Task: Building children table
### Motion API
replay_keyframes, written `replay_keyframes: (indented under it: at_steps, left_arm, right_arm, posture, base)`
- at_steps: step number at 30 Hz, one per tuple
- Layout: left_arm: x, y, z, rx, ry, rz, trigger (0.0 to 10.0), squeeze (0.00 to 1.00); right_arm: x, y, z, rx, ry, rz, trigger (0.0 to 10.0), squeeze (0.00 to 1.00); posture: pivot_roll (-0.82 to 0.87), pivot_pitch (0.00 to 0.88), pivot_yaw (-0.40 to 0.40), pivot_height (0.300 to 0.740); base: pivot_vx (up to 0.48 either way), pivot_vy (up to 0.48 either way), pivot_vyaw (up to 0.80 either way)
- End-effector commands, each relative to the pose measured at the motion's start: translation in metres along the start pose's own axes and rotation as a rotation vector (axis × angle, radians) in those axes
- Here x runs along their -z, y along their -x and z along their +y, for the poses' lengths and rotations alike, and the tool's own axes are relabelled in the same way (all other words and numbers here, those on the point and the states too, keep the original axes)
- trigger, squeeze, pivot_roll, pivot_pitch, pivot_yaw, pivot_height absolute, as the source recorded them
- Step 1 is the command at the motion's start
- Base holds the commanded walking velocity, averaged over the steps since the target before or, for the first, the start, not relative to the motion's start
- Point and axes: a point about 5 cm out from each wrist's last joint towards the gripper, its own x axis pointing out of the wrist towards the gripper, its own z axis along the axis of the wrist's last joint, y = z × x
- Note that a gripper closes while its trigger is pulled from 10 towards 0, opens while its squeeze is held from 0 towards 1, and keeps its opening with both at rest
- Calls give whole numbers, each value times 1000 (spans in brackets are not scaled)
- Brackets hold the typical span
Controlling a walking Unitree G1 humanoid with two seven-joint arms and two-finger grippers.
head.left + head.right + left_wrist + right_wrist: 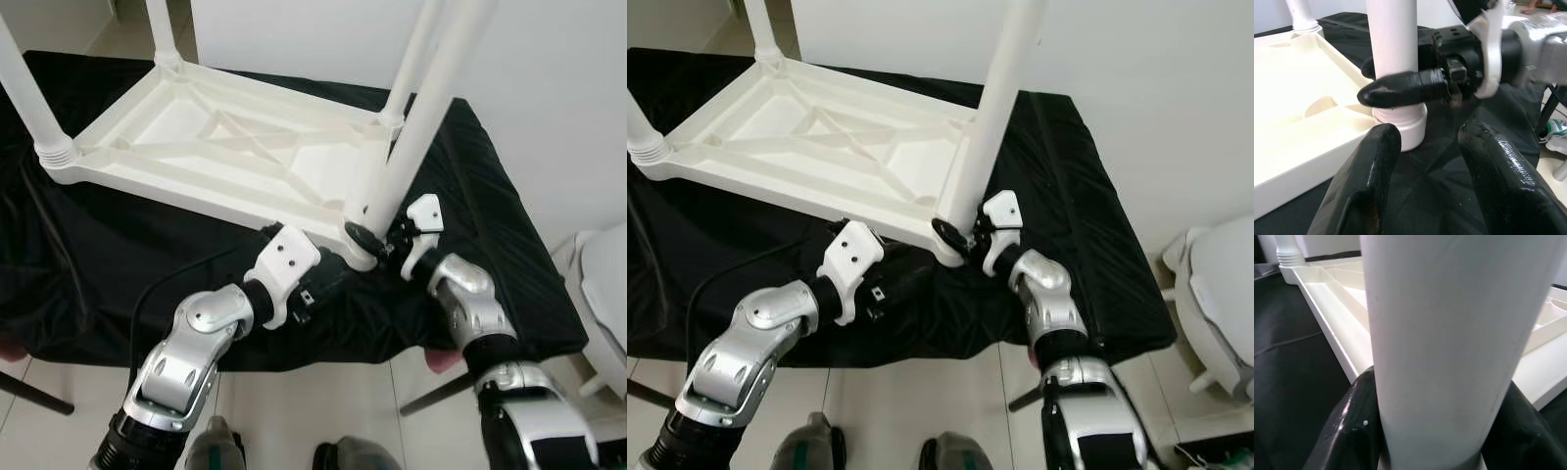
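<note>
A white plastic children's table [225, 147] lies upside down on a black cloth [490, 196], its legs pointing up. My right gripper [370, 238] is shut on the base of the near right leg [421, 127], just above its corner socket. In the right wrist view the leg [1449, 333] stands between the two black fingers [1352, 426]. My left gripper [1430, 181] is open, low over the cloth just in front of that same corner, with nothing between its fingers [1371, 186]. In the left wrist view the right gripper's finger [1400, 90] lies across the leg.
Other legs rise at the near left [34, 98], far left [162, 29] and far right [416, 59] corners. A black cable [157, 294] runs along my left arm. A white plastic piece of furniture [602, 284] stands on the tiled floor to the right.
</note>
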Motion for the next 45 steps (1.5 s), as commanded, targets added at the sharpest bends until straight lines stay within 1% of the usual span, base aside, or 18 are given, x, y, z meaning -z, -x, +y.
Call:
replay_keyframes:
  at_steps: [1,4,7,10,12,14,15,16,18,20,28,29,33,36,40,41,43,45]
  left_arm:
    - [-2,-1,-1,-55,4,-8,10000,0]
    - [-1,-2,-1,-51,10,-11,10000,0]
    - [-1,-2,-1,-49,10,-12,10000,0]
    - [-1,-2,0,-44,4,-11,10000,0]
    - [-1,-2,0,-44,4,-11,10000,0]
    - [-1,-2,1,-41,1,-10,10000,0]
    - [-1,-2,1,-41,1,-10,10000,0]
    - [-2,-2,0,-40,1,-11,10000,0]
    - [-2,-2,0,-40,1,-11,10000,0]
    - [-1,-2,0,-40,1,-10,10000,0]
    - [-1,-3,0,-39,-2,-11,10000,0]
    - [-1,-3,0,-39,-3,-12,10000,0]
    - [-1,-3,0,-39,-3,-12,10000,0]
    - [-1,-2,0,-41,-4,-11,10000,0]
    - [-1,-2,0,-43,-4,-12,10000,0]
    - [-2,-2,1,-43,-4,-12,10000,0]
    - [-2,-2,1,-45,-4,-13,10000,0]
    - [-2,-2,2,-46,-2,-14,10000,0]
  right_arm:
    - [8,4,6,52,-32,46,10000,0]
    - [6,7,9,201,-19,51,10000,0]
    - [5,7,9,251,-17,44,10000,0]
    - [4,9,3,487,-45,44,10000,0]
    - [4,9,3,487,-45,44,10000,0]
    - [5,12,0,642,-46,45,10000,0]
    - [5,12,0,642,-46,45,10000,0]
    - [7,15,2,702,-49,51,10000,0]
    - [7,15,2,702,-49,51,10000,0]
    - [9,20,11,774,-44,85,10000,0]
    - [5,14,18,749,-42,86,10000,0]
    - [4,13,19,746,-43,79,10000,1000]
    - [3,11,20,713,-54,62,10000,1000]
    - [-3,9,15,542,-110,-4,10000,1000]
    - [-6,11,8,490,-105,-14,10000,1000]
    - [-8,12,2,430,-84,-16,10000,0]
    - [-10,12,-4,367,-65,-10,10000,0]
    - [-12,12,-11,250,-27,0,10000,0]
  posture:
    - [-16,13,-95,740]
    - [-27,11,-96,740]
    - [-32,8,-95,740]
    - [-34,2,-95,740]
    - [-34,2,-95,740]
    - [-33,1,-95,740]
    - [-33,1,-95,740]
    - [-30,0,-96,740]
    - [-30,0,-96,740]
    - [-27,0,-99,740]
    - [-25,0,-102,740]
    - [-25,0,-102,740]
    - [-23,0,-104,740]
    - [-24,0,-102,740]
    - [-24,0,-98,740]
    - [-24,0,-98,740]
    - [-27,0,-92,740]
    - [-28,0,-86,740]
  base:
    - [0,0,0]
    - [0,0,0]
    - [0,0,0]
    - [0,0,0]
    - [0,0,0]
    - [0,0,0]
    - [0,0,0]
    - [0,0,0]
    - [0,0,0]
    - [0,0,0]
    - [0,0,0]
    - [0,0,0]
    - [0,0,0]
    - [0,0,0]
    - [0,0,0]
    - [0,0,0]
    - [0,0,0]
    - [0,0,0]
